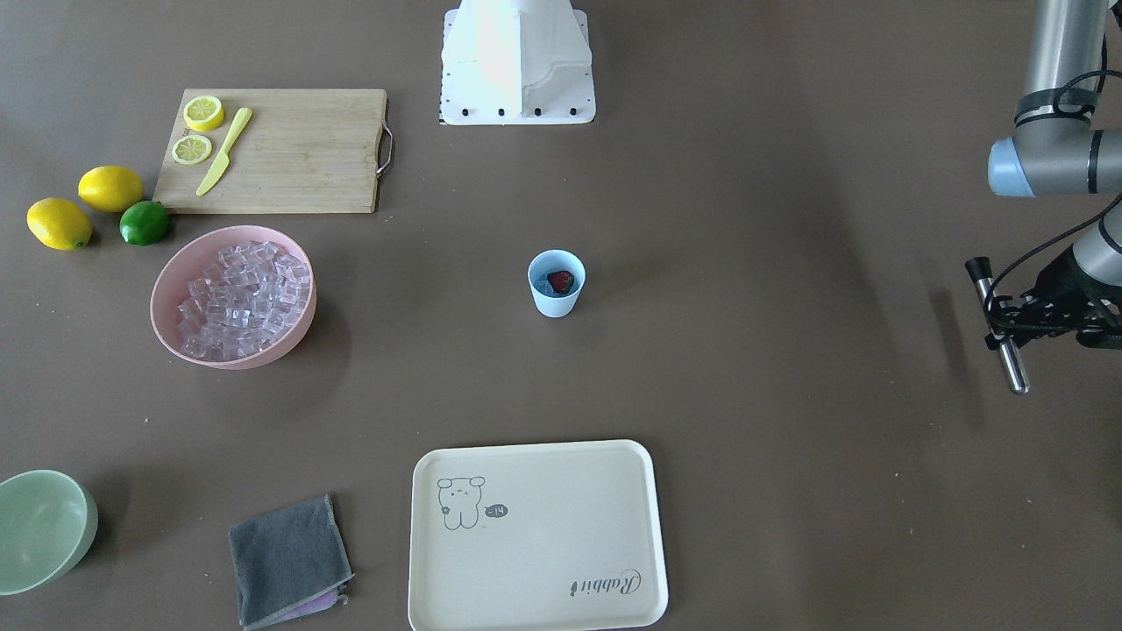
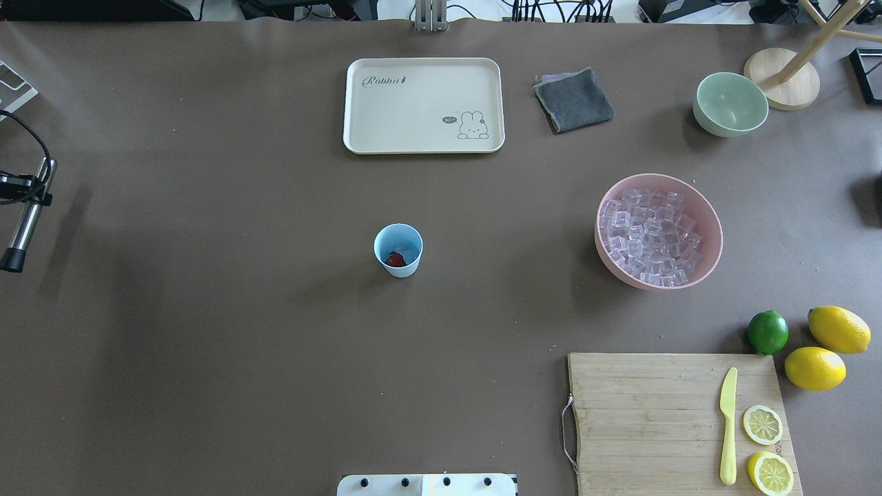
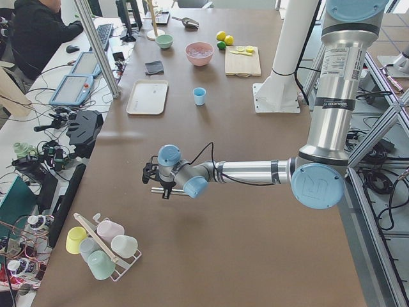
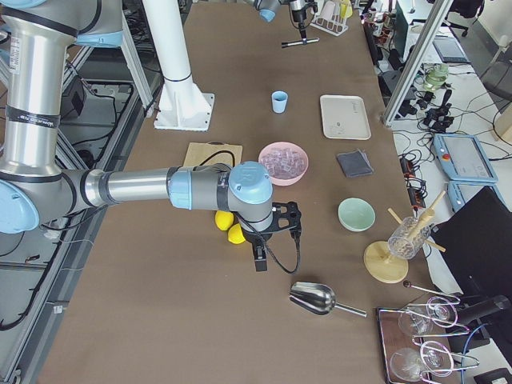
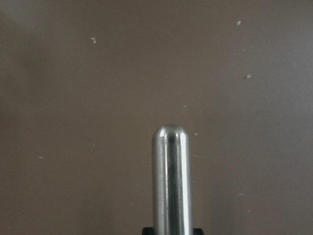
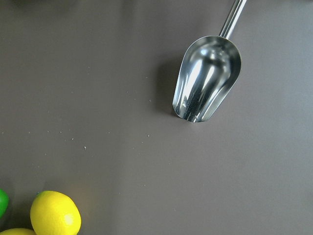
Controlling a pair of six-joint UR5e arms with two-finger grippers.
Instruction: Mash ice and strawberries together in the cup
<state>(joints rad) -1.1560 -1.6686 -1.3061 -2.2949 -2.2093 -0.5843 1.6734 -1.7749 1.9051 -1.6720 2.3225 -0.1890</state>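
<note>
Your left end effector [image 1: 999,329] is clamped on a metal rod [image 1: 1012,368], held level above the counter [image 1: 789,394]. The cup [image 1: 556,302] stands upright well off to its right, mid-counter, with the strawberry [image 1: 560,281] and some ice [image 2: 408,253] inside. More ice fills a pink bowl [image 1: 175,289] farther that way. Your right end effector [image 4: 260,260] hangs near a scoop [image 6: 208,78]; its fingers are spread.

The left hand [image 1: 1008,326] gripping the metal rod [image 1: 1014,368] runs off the view's edge, its fingers hard to make out. The right hand [image 4: 259,262] shows plainly, its fingers spread. Ice [image 2: 408,253] in the cup [image 2: 403,271] is partly hidden by the strawberry [image 2: 395,260]. The handle of the scoop [image 6: 208,78] is cut off
</note>
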